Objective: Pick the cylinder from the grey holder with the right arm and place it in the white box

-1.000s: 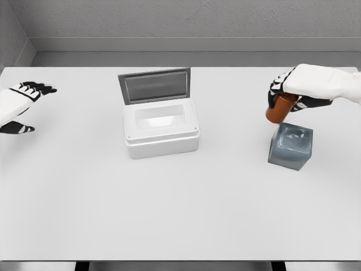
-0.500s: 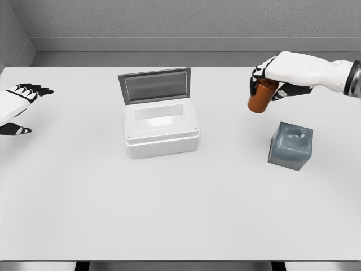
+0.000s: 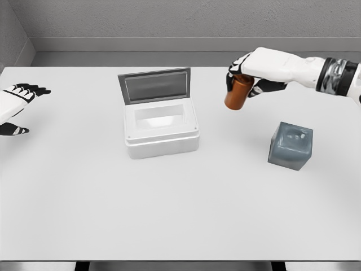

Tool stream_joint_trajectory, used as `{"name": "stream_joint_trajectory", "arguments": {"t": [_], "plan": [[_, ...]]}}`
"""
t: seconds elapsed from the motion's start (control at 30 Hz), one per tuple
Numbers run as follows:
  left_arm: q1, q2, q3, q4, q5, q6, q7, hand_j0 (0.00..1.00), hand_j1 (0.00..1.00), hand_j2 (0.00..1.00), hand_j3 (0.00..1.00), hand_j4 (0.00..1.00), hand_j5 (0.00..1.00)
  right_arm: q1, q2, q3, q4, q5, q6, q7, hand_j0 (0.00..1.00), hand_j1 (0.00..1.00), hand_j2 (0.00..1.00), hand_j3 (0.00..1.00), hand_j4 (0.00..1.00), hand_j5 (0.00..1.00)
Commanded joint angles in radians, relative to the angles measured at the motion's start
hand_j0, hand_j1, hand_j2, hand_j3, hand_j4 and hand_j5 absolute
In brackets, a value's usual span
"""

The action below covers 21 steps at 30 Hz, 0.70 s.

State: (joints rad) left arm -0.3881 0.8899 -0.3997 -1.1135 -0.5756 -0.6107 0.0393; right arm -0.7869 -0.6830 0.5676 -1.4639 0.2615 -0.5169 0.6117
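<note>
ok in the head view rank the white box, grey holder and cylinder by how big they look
1. white box, with its lid up, clearly largest
2. grey holder
3. cylinder, smallest, its top partly covered by the right hand

A white table (image 3: 169,214) stands against a grey textured wall (image 3: 180,17) under soft, even light

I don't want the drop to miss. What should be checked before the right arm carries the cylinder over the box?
1. Right hand grips the brown cylinder: ok.
2. Cylinder clear of the grey cube-shaped holder: ok.
3. Hinged lid of the white box raised: ok.
4. Box cavity free of objects: ok.
5. Cylinder above the opening: not ok, it hangs to the box's right.
6. Left hand away from the box: ok.
</note>
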Motion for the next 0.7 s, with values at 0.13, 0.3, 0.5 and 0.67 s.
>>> {"name": "stream_joint_trajectory", "arguments": {"t": [0.13,0.3,0.5,0.67], "plan": [[0.0,0.001,0.001,0.0,0.005,0.0,0.001,1.0,1.0,1.0,1.0,1.0,1.0,-0.008,0.046,0.003,0.008,0.015,0.005,-0.001,0.41,0.41,0.41,0.41,0.41,0.41],[0.0,0.0,0.001,0.0,0.005,0.0,0.001,1.0,1.0,1.0,1.0,1.0,1.0,-0.02,0.097,0.008,0.031,0.031,0.003,-0.001,0.41,0.41,0.41,0.41,0.41,0.41],[0.0,0.0,0.001,0.0,0.006,0.0,0.001,1.0,1.0,1.0,1.0,1.0,1.0,-0.029,0.151,0.023,0.046,0.062,0.017,-0.001,0.41,0.41,0.41,0.41,0.41,0.41],[0.0,0.001,0.001,0.006,0.006,0.0,0.001,1.0,1.0,1.0,1.0,1.0,1.0,-0.04,0.184,0.043,0.066,0.082,0.017,-0.001,0.41,0.41,0.41,0.41,0.41,0.41]]}}
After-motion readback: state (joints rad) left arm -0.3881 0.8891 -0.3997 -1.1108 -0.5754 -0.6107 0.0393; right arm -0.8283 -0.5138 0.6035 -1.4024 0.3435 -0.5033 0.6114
